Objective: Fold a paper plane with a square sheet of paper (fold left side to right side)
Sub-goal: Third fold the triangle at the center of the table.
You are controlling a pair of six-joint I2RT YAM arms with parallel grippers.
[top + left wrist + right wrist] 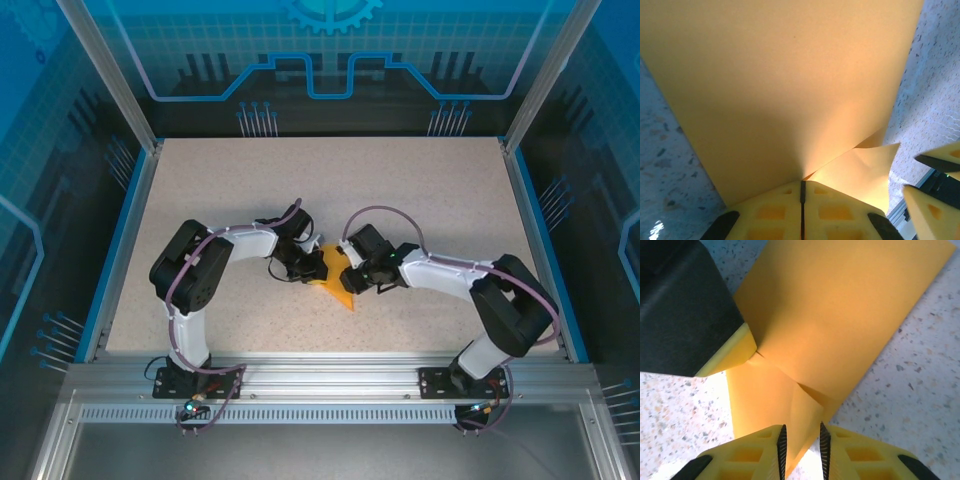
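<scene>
Speckled beige tabletop [250,180]; thin bright orange folded paper sheet [840,315], left gripper [802,200] clamped on its left side, right gripper [801,445] slightly parted at its right corner

Top view is coming through sharp and evenly lit from overhead, w/ the arms casting only short, soft shadows on the pale table [420,190]. In the left wrist view the square sheet of paper [780,75] is glowing warm near its crease and dulling toward the top — the nearest part is going soft. Right wrist pic is blowing out to white glare on the table beside the sheet's lower edge.
</scene>
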